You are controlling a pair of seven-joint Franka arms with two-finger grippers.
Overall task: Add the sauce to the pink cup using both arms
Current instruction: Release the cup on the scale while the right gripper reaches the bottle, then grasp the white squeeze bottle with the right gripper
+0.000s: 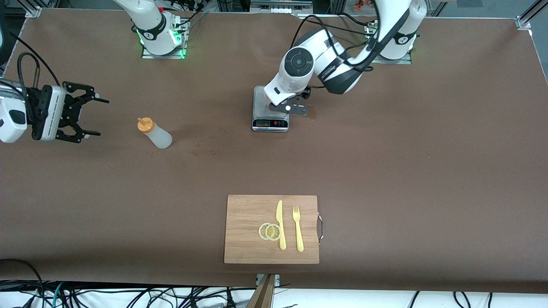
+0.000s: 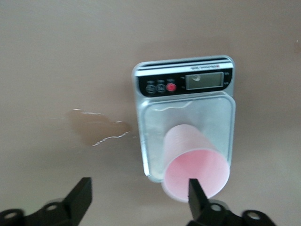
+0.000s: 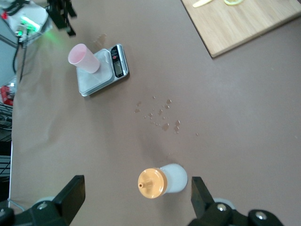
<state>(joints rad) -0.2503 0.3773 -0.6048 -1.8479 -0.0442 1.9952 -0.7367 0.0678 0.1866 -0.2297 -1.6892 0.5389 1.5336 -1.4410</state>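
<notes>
The pink cup (image 2: pixel 195 165) stands upright on the platform of a small kitchen scale (image 2: pixel 184 117), about in the middle, and the left gripper (image 2: pixel 136 200) hangs just above it with its fingers spread wide and nothing between them; one finger shows in front of the cup's rim, so lifting clear straight upward looks wise, lest a sideways drift tip the light cup off the scale. The sauce (image 1: pixel 155 133) stands on the surface toward the right arm's end, well apart from the scale, its orange cap on. The right gripper (image 1: pixel 83 112) is in the air near that end of the surface, fingers apart and empty, with the bottle below and between them in its wrist view. The step in hand seems to be fetching the bottle: closing on the soft body low and gently should keep sauce from squirting early. Counted: one cup, one bottle, one scale, one cutting board (image 1: pixel 248 239) carrying one knife (image 1: pixel 280 224), one fork (image 1: pixel 297 229) and two lemon slices (image 1: pixel 269 231).
</notes>
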